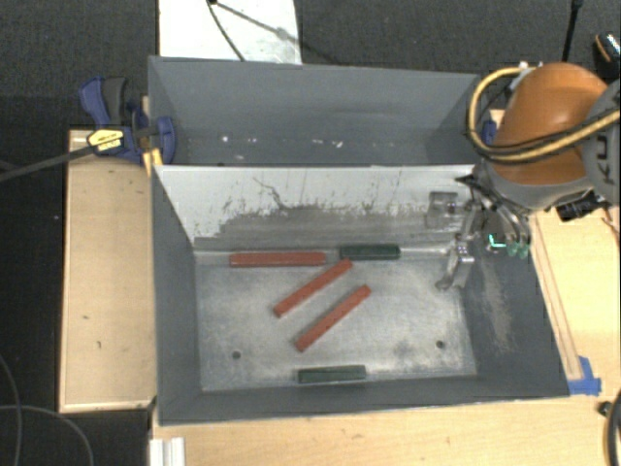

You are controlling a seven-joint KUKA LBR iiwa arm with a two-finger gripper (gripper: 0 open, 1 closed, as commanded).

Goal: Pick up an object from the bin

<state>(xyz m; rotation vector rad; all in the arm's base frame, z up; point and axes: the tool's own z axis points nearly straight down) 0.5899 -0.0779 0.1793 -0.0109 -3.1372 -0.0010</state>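
My gripper (pixel 452 272) hangs at the right side of the bin, its fingers pointing down and spread apart, with nothing between them. The nearest thing is a short dark green bar (pixel 370 252) lying along the back edge of the floor, to the gripper's left. Two red-brown bars lie slanted in the middle of the floor: one (pixel 312 288) higher and one (pixel 333 317) lower. All of them lie apart from the gripper.
A long red-brown bar (pixel 277 258) lies along the back edge at the left. Another dark green bar (pixel 332 375) rests by the front wall. The arm's orange cover and cables stand over the bin's right rim.
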